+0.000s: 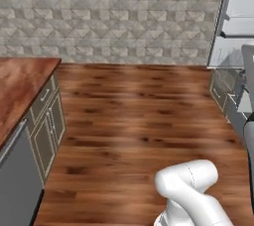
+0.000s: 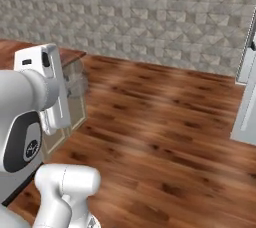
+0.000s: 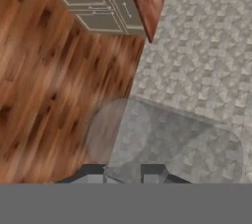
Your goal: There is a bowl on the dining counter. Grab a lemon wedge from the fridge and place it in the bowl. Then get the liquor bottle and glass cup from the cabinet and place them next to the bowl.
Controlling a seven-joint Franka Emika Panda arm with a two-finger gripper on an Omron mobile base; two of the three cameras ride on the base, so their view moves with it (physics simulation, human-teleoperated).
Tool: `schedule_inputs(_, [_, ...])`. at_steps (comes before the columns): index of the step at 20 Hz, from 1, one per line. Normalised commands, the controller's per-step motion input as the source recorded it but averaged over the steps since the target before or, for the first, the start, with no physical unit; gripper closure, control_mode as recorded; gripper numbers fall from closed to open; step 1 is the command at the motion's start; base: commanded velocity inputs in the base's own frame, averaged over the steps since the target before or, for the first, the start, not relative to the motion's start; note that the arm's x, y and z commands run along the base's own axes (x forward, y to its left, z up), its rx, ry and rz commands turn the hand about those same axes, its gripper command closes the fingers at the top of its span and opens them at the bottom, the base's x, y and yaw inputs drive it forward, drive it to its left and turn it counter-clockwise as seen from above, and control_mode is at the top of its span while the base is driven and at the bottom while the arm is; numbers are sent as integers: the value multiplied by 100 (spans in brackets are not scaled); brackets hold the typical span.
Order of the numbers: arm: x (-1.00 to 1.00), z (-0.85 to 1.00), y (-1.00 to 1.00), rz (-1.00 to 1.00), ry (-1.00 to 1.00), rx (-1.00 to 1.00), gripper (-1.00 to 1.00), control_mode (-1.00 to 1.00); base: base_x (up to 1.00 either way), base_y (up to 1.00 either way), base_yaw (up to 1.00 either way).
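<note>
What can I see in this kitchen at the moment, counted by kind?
Glass cup: 1
Wood-topped counter: 1
Tall pale unit by the wall: 1
Total: 3

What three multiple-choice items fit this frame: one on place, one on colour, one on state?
1. Where is the glass cup?
A. between the fingers of the gripper
B. on a plate
C. in a sink

2. What colour is the counter top?
A. white
B. black
C. reddish-brown

3. What state is the gripper in?
A. wide open, empty
B. shut on the glass cup
C. shut on a lemon wedge

Answers:
1 A: the hand view shows the clear cup rising from between the finger tips.
2 C: the left base view shows a reddish wood-grain top.
3 B: the fingers sit on the cup's base.
</note>
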Motion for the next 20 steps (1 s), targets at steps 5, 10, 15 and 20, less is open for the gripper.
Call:
schedule_inputs(5, [0,0,0,0,0,0,100,100,100,54,0])
schedule_inputs(10, [0,0,0,0,0,0,100,100,100,36,0])
schedule_inputs(15, [0,0,0,0,0,0,100,100,100,9,3])
schedule_inputs(20, [0,0,0,0,0,0,100,100,100,0,10])
